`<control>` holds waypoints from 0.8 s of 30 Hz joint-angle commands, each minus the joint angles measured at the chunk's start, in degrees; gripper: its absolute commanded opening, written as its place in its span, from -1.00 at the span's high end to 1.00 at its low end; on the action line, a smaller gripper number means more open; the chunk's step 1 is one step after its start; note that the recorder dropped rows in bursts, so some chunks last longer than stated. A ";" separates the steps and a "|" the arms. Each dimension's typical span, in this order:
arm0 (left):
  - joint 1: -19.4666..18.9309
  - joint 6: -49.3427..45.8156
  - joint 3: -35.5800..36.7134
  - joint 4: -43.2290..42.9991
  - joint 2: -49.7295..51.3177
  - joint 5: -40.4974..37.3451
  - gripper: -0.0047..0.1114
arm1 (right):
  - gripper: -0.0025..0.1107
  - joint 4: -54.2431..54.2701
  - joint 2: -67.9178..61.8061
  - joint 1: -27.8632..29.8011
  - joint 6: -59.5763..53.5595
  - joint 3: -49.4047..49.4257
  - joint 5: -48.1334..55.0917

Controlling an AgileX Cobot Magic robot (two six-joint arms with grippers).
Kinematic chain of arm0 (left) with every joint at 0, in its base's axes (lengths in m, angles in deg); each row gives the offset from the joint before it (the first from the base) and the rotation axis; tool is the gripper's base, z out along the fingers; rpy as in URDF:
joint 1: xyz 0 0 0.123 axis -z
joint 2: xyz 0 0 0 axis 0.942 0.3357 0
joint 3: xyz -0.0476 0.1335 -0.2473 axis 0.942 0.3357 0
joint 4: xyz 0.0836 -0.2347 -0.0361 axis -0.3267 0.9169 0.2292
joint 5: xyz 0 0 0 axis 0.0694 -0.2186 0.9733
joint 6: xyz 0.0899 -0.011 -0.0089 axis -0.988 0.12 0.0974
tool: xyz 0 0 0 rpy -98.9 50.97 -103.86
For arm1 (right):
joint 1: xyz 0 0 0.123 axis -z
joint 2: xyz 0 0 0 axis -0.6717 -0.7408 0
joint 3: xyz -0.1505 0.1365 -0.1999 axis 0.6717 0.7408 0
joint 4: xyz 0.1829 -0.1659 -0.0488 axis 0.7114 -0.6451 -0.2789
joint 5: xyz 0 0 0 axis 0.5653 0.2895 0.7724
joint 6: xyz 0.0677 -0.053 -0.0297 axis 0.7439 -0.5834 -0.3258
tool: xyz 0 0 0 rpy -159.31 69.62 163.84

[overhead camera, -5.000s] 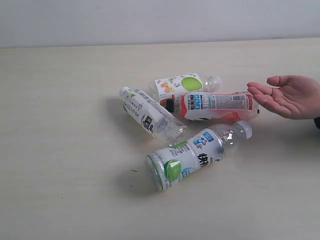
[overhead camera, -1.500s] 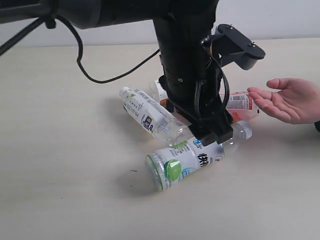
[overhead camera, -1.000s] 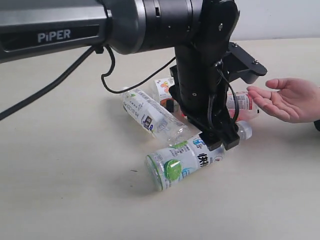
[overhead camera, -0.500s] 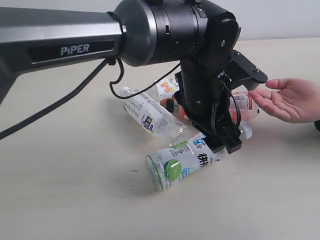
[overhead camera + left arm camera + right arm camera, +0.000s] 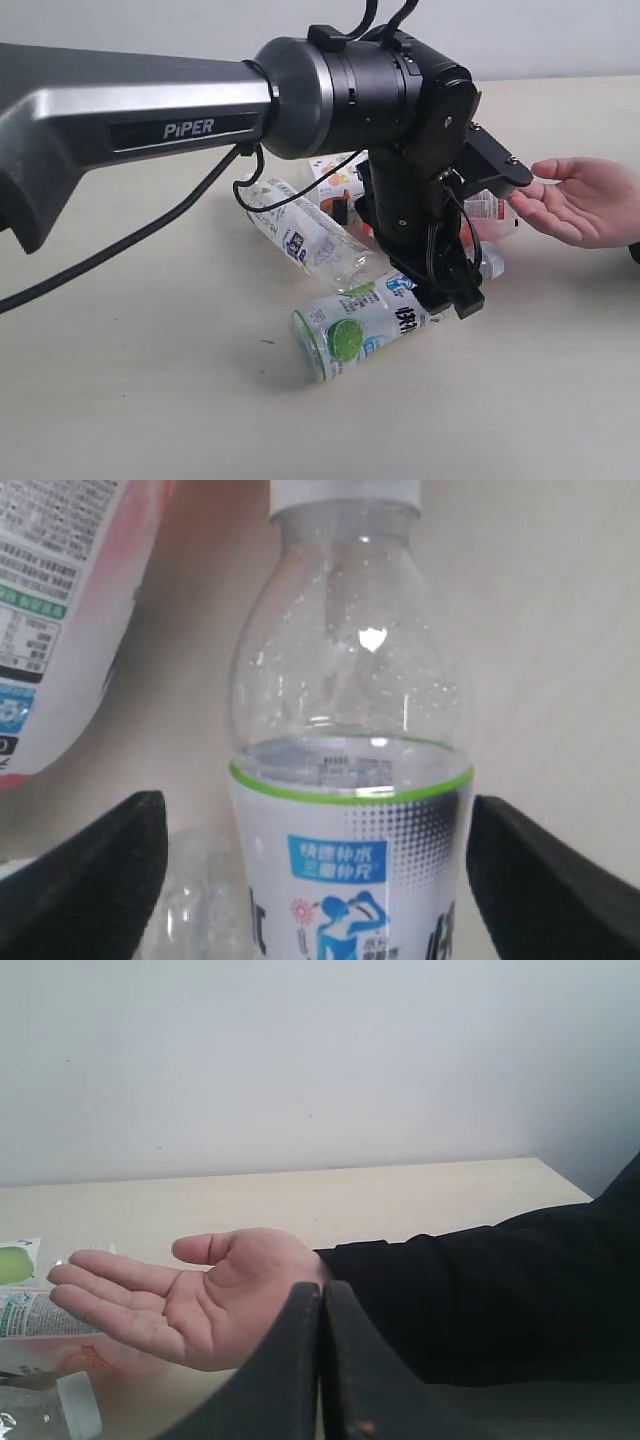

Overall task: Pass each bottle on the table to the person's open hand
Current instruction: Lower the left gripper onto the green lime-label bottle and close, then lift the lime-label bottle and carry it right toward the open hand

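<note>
Left gripper (image 5: 315, 815) has lowered; its fingers (image 5: 100, 880) are spread either side of the green-apple bottle (image 5: 350, 710). Right gripper (image 5: 322, 1340) fingers (image 5: 295, 1380) pressed together, empty. Cream desk (image 5: 120, 400), white wall (image 5: 300, 1060).

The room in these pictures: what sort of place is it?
Probably a robot lab or test bench: a plain table against a blank wall, a black robot arm over scattered drink bottles, and a person's open hand held out.

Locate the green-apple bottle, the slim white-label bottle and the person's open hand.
green-apple bottle (image 5: 362, 320), exterior view, on its label.
slim white-label bottle (image 5: 298, 232), exterior view, on its label.
person's open hand (image 5: 578, 206), exterior view, on the palm.
</note>
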 commanded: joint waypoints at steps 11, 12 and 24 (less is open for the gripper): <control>0.29 0.45 -0.36 -0.12 3.63 0.58 -0.43 | 0.96 -0.36 0.27 0.45 -0.49 0.24 -0.65; 0.29 0.45 -0.36 -0.12 4.22 0.58 -0.43 | 0.96 -0.36 0.27 0.45 -0.49 0.24 -0.65; 0.29 0.33 -0.36 -0.12 4.45 0.23 -0.42 | 0.96 -0.36 0.27 0.45 -0.49 0.24 -0.65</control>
